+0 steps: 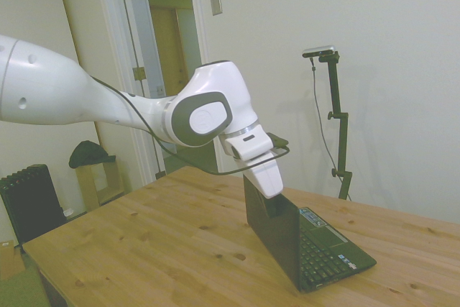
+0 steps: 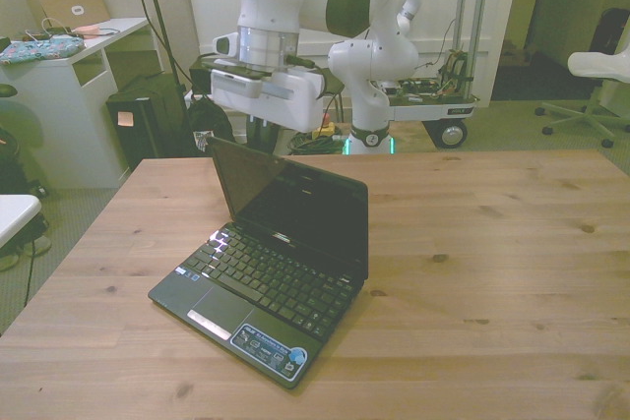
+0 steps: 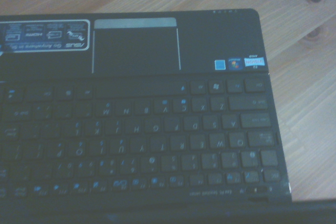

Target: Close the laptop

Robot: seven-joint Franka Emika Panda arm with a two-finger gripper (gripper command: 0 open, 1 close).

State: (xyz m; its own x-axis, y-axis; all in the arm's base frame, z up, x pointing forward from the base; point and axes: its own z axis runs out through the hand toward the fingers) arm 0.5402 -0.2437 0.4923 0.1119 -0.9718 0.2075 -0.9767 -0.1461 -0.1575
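The small black laptop (image 1: pixel 302 242) stands open on the wooden table (image 1: pixel 144 242), its lid raised a little past upright. In the front view the laptop (image 2: pixel 285 243) sits left of the table's middle, with the dark screen facing the camera and stickers on the palm rest. My gripper (image 1: pixel 275 205) hangs right at the lid's top edge, on the back side in the side view. In the front view the gripper (image 2: pixel 258 135) is just behind the lid's upper left corner. The wrist view looks down on the laptop's (image 3: pixel 136 114) keyboard and touchpad.
Bare wood of the table (image 2: pixel 492 243) stretches across the front view's right. Off the table stand a black radiator (image 1: pixel 29 203), a white desk (image 2: pixel 69 76) at the front view's left and a white chair (image 2: pixel 600 66) at its far right.
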